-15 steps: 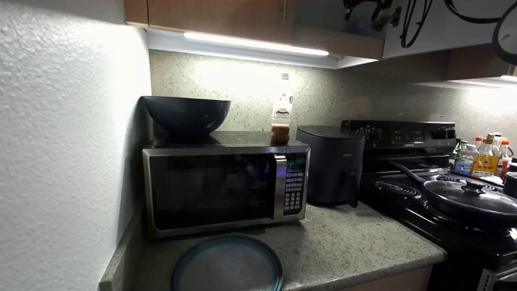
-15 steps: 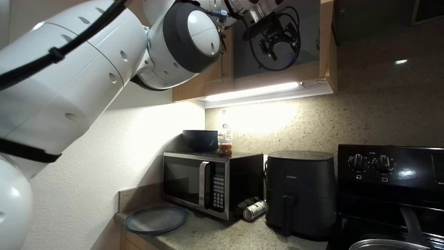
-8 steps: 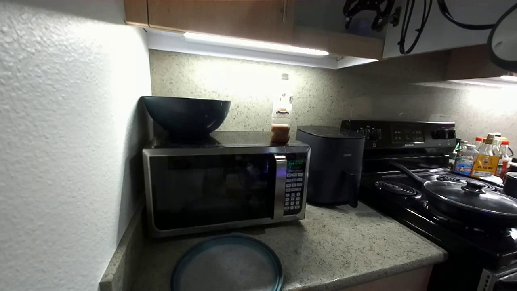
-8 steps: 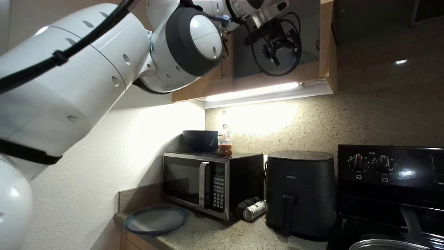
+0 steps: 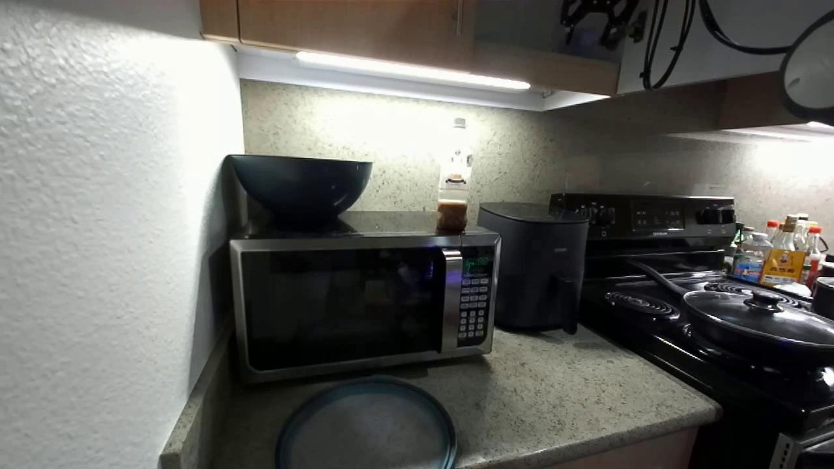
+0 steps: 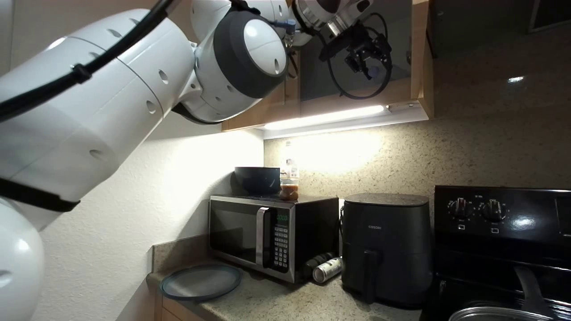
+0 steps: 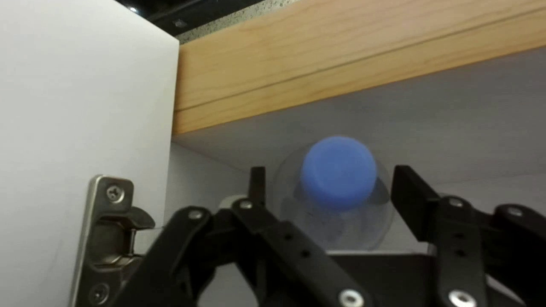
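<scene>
My gripper [image 7: 329, 183] is open in the wrist view, with its black fingers spread on either side of a clear round container with a blue cap [image 7: 339, 170]. Neither finger visibly touches the cap, and nothing is held. The container stands in the corner of an open wall cupboard, seen from above. In both exterior views the gripper [image 6: 363, 64] is high up at the cupboard opening; only its lower part [image 5: 599, 19] shows in an exterior view. The blue cap is a faint blur [image 6: 374, 71] behind the gripper there.
The cupboard's wooden front edge [image 7: 298, 64] and open white door [image 7: 85, 106] with a metal hinge [image 7: 111, 230] flank the gripper. Below are a microwave [image 5: 345, 306] bearing a dark bowl [image 5: 300, 185] and bottle [image 5: 453, 195], an air fryer [image 5: 537, 267], a round lid [image 5: 368, 423] and a stove [image 5: 651, 352].
The arm has lowered a little. In the exterior views the gripper has come down and shifted slightly right, and its fingers have turned somewhat. The things on the counter have not moved.
</scene>
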Tool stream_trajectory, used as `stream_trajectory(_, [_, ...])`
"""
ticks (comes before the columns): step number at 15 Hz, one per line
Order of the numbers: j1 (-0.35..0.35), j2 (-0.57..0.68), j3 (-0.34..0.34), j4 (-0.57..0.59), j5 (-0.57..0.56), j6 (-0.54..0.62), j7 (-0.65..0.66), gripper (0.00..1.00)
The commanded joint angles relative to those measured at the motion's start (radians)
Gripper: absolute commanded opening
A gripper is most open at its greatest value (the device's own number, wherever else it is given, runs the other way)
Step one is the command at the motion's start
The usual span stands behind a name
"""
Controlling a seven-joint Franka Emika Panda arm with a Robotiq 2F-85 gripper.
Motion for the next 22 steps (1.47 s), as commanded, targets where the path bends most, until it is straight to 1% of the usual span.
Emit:
stream_trajectory(1, [0.009, 0.000, -0.018, 0.000, -0.026, 0.006, 0.059, 0.47])
stream_trajectory(3, [0.005, -0.004, -0.020, 0.001, -0.019, -0.002, 0.086, 0.34])
stream_trajectory(5, [0.001, -0.006, -0.022, 0.002, -0.016, -0.001, 0.112, 0.23])
stream_trajectory(6, [0.000, -0.007, -0.020, 0.002, -0.013, -0.001, 0.119, 0.20])
stream_trajectory(10, [0.002, -0.009, -0.016, 0.002, -0.009, -0.006, 0.125, 0.16])
stream_trajectory(12, [0.012, -0.029, 0.015, -0.013, 0.018, -0.051, 0.063, 0.16])
stream_trajectory(15, [0.026, -0.062, 0.046, -0.014, 0.034, -0.109, 0.022, 0.16])
stream_trajectory(19, [0.035, -0.102, 0.054, 0.009, 0.031, -0.143, 0.049, 0.16])
stream_trajectory(22, [0.009, -0.121, 0.042, 0.015, 0.027, -0.120, 0.074, 0.16])
